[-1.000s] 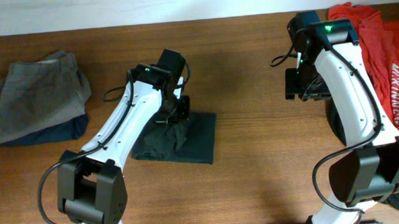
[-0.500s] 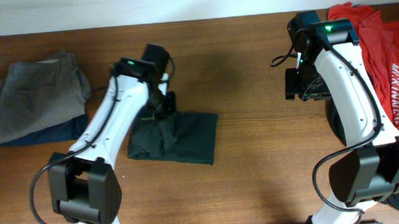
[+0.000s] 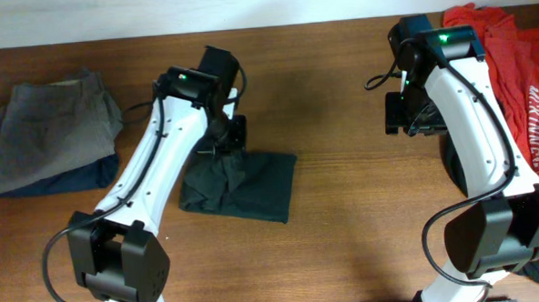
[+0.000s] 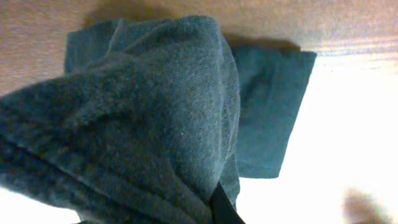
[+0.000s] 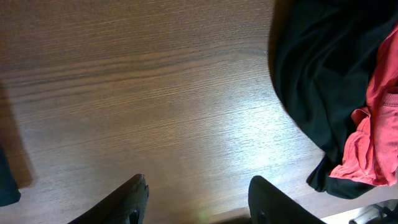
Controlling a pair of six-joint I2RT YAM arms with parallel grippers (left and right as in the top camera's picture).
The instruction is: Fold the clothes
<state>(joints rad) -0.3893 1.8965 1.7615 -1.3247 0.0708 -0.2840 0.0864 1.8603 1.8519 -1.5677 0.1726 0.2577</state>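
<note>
The black T-shirt (image 3: 257,183) lies folded into a small dark rectangle on the wooden table, its left part bunched and lifted. My left gripper (image 3: 224,153) is shut on that bunched fabric. In the left wrist view the lifted cloth (image 4: 143,124) fills most of the frame, and only one dark fingertip (image 4: 222,210) shows at the bottom edge. No white print shows. My right gripper (image 3: 405,118) hovers open and empty over bare wood at the right, its two fingers (image 5: 199,199) wide apart.
Grey trousers (image 3: 54,124) lie on a dark blue garment (image 3: 66,178) at the far left. A red shirt with white lettering (image 3: 511,58) is heaped at the right edge. Black cloth (image 5: 323,81) and red cloth (image 5: 373,124) lie just right of the right gripper.
My left gripper swung left and then back to the right with the bunched fabric in it, dragging the shirt slightly. The right arm has not moved.
</note>
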